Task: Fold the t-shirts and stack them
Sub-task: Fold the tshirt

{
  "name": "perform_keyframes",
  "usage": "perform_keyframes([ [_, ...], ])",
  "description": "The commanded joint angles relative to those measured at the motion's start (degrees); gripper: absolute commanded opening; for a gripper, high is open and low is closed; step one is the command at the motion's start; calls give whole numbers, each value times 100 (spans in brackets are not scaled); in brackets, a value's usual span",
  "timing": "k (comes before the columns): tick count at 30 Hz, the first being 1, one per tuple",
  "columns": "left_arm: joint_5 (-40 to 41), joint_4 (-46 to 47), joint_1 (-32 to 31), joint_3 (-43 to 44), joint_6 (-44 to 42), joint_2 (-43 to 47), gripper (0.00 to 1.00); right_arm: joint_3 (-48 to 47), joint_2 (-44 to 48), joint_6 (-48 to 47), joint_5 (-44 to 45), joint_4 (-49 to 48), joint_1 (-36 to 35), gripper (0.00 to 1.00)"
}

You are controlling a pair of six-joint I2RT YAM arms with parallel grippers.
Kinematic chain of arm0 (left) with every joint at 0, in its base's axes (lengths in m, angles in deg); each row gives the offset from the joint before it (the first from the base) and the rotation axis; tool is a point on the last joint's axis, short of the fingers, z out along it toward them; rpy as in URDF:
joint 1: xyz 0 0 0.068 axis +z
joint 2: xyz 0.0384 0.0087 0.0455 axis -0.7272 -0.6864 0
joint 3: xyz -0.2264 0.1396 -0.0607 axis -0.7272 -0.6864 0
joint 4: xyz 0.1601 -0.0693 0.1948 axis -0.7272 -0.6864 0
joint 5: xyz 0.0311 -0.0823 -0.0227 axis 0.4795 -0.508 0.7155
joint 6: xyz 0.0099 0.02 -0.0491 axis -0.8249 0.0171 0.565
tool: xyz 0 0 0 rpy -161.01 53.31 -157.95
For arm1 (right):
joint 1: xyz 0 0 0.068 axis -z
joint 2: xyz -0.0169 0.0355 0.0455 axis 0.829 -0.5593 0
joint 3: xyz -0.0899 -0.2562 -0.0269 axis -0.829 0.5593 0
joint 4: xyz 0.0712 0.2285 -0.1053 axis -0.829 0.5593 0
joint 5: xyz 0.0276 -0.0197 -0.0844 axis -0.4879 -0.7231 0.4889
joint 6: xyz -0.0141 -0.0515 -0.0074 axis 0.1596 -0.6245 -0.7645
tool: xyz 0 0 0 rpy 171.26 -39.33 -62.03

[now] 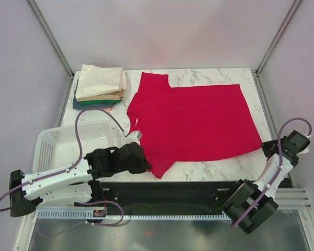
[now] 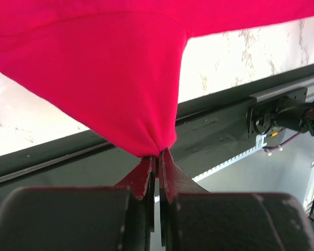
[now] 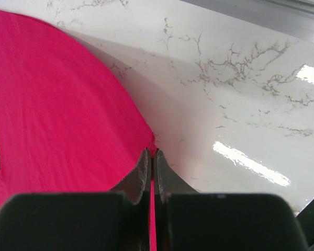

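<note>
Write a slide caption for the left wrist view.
Left gripper, shut, pinches a corner of the red t-shirt near the edge of the marble table.

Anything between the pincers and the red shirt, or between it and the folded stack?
Nothing visible. The left pincer is shut on the red t-shirt at its near sleeve tip, the right pincer on a near hem corner. Only bare table lies between shirt and folded stack; the basket sits nearer the arms, off that line.
</note>
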Motion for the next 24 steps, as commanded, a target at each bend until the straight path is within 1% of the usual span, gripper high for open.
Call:
perform_keyframes([
  [1, 232, -377, 255, 676, -731, -96, 2, -352, -178, -103, -150, 224, -22, 0],
  [2, 206, -543, 386, 774, -855, -306, 2, -388, -248, -68, -185, 171, -22, 0],
  [4, -31, -536, 852, 932, -1258, -508, 2, -537, -581, 20, -256, -39, -188, 0],
  [5, -119, -536, 1036, 977, -1365, -510, 2, -616, -583, 46, -238, -40, -189, 0],
  [6, -250, -475, 1377, 1012, -1506, -614, 2, -713, -826, 81, -221, -84, -363, 0],
  [8, -339, -448, 1722, 1179, -1884, -738, 2, -1029, -1100, 152, -98, -136, -601, 0],
  [9, -488, -379, 2063, 1232, -2016, -886, 2, -1117, -1336, 170, -28, -180, -837, 0],
  [11, -655, -325, 2407, 1434, -2385, -1080, 2, -1372, -1540, 231, 201, -242, -1067, 0],
  [12, -813, -316, 2722, 1513, -2499, -1203, 2, -1425, -1706, 283, 271, -312, -1216, 0],
  [13, -893, -273, 2856, 1661, -2718, -1413, 2, -1530, -1786, 327, 315, -356, -1270, 0],
  [15, -1077, -246, 3198, 1820, -2886, -1651, 2, -1627, -2022, 389, 412, -479, -1410, 0],
  [18, -1192, -141, 3550, 2111, -3211, -2073, 2, -1943, -2471, 398, 509, -620, -1560, 0],
  [24, -1666, 26, 4104, 2612, -3476, -2987, 2, -2400, -3271, 407, 632, -822, -1780, 0],
])
